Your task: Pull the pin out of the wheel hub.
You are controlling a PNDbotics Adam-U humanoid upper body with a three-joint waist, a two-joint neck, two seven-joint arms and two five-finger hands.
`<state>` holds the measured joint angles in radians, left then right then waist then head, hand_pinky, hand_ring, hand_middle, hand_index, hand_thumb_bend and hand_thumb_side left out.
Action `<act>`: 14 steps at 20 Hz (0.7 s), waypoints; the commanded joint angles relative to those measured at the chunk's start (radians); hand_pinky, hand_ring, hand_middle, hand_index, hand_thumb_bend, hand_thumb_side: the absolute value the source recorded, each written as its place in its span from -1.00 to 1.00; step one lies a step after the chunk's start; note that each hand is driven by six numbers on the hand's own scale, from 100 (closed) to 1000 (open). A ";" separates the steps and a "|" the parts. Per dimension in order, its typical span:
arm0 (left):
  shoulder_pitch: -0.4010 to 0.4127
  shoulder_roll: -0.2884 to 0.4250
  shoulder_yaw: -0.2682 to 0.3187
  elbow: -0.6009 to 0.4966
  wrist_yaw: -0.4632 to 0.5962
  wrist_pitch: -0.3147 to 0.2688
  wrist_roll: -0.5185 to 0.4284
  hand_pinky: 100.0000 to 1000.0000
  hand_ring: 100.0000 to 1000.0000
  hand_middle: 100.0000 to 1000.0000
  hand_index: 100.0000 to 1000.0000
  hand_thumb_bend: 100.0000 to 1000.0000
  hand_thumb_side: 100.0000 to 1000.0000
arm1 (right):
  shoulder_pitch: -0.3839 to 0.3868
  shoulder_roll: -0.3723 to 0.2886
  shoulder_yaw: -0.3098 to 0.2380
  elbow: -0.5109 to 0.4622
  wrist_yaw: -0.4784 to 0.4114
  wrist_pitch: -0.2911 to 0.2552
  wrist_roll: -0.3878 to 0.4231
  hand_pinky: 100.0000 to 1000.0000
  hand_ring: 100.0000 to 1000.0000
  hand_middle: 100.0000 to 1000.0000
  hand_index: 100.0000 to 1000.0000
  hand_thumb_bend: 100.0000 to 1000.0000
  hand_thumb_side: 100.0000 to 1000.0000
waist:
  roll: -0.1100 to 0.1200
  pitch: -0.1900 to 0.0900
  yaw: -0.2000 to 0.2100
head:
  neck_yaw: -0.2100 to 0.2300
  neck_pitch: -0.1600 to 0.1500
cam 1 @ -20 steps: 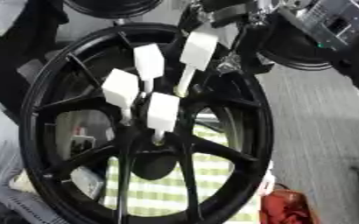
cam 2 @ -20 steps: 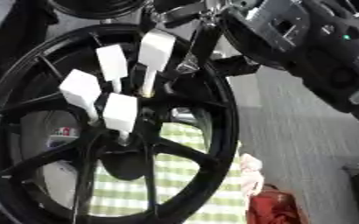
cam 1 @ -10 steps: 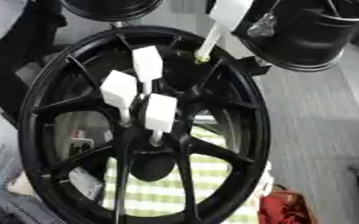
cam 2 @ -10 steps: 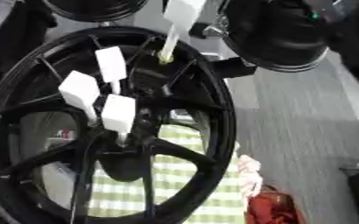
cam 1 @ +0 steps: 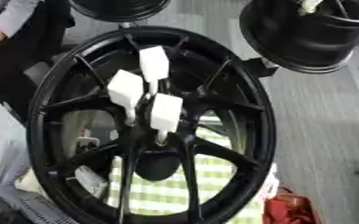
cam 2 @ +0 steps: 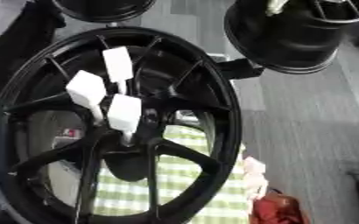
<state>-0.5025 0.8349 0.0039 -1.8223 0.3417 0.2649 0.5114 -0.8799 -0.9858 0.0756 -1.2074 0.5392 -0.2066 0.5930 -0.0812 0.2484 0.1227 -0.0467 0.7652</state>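
Standing in the middle of a black spoked wheel hub [cam 1: 236, 109], three white-headed pins [cam 1: 166, 113] still sit in the hub's centre: one toward the far rim, one toward the left rim, one nearest the middle. At the top right corner, a pale fragment [cam 1: 308, 6] above a second black wheel [cam 1: 305, 39] may be a pulled pin, which would suggest the task is at least partly done, but it cannot be made out. Neither robot hand shows in either view, so their state cannot be told. Under the spokes lies a green-checked cloth [cam 1: 213, 188]. No brand or writing can be read; only a small red-marked label [cam 2: 69, 132] shows behind the left spokes.
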 commanded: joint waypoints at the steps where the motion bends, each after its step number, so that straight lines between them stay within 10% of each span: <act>1: -0.009 0.036 0.016 -0.006 -0.004 0.000 0.001 0.59 0.59 0.58 0.62 0.46 0.50 | 0.008 -0.060 -0.071 0.097 0.061 0.034 -0.066 0.86 0.60 0.05 0.02 -1.00 -1.00 | 0.009 -0.014 -0.003 | 0.006 0.005; 8: -0.007 0.035 0.018 -0.006 -0.004 0.000 0.002 0.59 0.60 0.58 0.62 0.46 0.50 | 0.055 -0.076 -0.143 0.284 0.160 0.103 -0.161 0.85 0.61 0.15 0.13 -0.94 -1.00 | 0.013 -0.011 0.001 | 0.014 0.005; 11: -0.007 0.036 0.019 -0.006 -0.003 0.000 0.004 0.59 0.60 0.59 0.62 0.46 0.50 | 0.075 -0.080 -0.158 0.323 0.183 0.119 -0.182 0.86 0.71 0.49 0.44 -0.68 -0.99 | 0.014 -0.011 0.003 | 0.016 0.005; 14: -0.007 0.037 0.019 -0.008 -0.004 0.000 0.004 0.59 0.60 0.59 0.62 0.46 0.50 | 0.093 -0.083 -0.168 0.337 0.176 0.126 -0.176 0.89 0.84 0.72 0.68 -0.72 -0.31 | 0.014 -0.012 0.004 | 0.015 0.005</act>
<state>-0.5015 0.8349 0.0045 -1.8218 0.3417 0.2653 0.5121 -0.7757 -1.0075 -0.0748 -0.8713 0.7109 -0.0855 0.4201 -0.0711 0.2530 0.1264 -0.0340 0.7652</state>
